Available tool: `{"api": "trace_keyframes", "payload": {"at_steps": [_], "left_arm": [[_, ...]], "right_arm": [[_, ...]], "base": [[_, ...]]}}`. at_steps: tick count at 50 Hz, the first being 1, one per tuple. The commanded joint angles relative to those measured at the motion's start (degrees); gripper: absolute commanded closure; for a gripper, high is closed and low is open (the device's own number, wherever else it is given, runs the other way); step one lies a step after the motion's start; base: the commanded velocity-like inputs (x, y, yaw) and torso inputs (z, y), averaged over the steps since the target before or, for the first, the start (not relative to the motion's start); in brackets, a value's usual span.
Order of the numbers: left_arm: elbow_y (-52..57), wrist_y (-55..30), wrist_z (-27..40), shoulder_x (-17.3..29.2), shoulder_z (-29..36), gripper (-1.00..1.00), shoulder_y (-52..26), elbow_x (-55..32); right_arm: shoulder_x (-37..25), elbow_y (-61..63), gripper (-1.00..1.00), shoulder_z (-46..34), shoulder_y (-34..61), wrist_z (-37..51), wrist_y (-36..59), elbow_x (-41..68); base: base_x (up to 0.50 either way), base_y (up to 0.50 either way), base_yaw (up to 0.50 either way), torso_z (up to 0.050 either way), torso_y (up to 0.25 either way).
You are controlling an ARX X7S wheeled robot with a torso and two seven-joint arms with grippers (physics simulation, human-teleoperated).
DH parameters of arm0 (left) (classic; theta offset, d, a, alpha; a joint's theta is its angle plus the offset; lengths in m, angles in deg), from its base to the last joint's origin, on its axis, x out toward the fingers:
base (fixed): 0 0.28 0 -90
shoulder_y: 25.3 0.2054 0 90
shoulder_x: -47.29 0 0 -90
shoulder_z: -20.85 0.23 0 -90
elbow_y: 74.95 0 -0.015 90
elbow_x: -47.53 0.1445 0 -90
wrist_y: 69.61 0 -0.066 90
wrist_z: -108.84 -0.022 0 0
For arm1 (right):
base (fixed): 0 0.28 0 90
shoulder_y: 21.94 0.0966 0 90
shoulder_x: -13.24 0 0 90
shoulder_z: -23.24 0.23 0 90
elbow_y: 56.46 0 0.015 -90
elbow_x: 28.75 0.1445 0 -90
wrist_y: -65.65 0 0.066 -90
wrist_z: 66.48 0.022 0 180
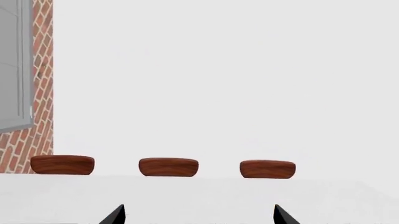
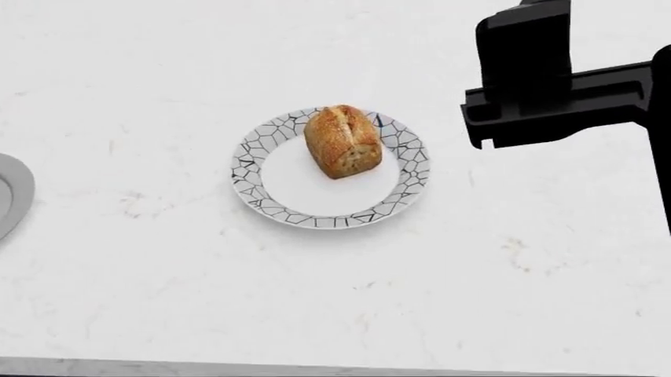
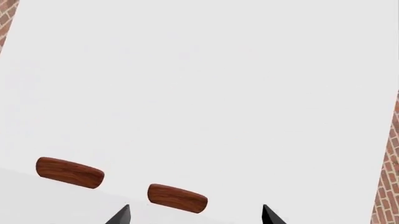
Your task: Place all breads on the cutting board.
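Bread (image 2: 343, 141) lies on the patterned plate (image 2: 314, 206), long axis about 11-to-5 | your right arm (image 2: 545, 86) is nearer; bread is toward 9 o'clock from it | right gripper (image 3: 194, 214) and left gripper (image 1: 198, 214) both spread open, empty | no cutting board in view.

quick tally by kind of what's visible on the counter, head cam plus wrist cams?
Bread rolls: 1, the speckled roll on the patterned plate.
Plates: 2, the patterned one and a grey plate cut off at the edge of the head view.
Total: 3.
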Motion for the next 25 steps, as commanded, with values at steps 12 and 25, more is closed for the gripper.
{"api": "trace_keyframes", "payload": {"at_steps": [12,25], "left_arm": [[-1.72,1.10,0.10,0.90,3.39,-1.00,-0.01,1.08],[-2.44,2.69,1.75,2.31,5.78,-1.00,-1.81,-0.68]], "right_arm": [[-0.88,0.39,-1.00,-1.58,-0.11,-1.71,-1.07,-2.21],[-1.74,0.46,-1.00,-2.31,0.20,-1.44,-1.99,-1.69]], "base": [[0.09,-0.35,0.00,0.000,0.000],[0.32,-0.07,0.00,0.000,0.000]]}}
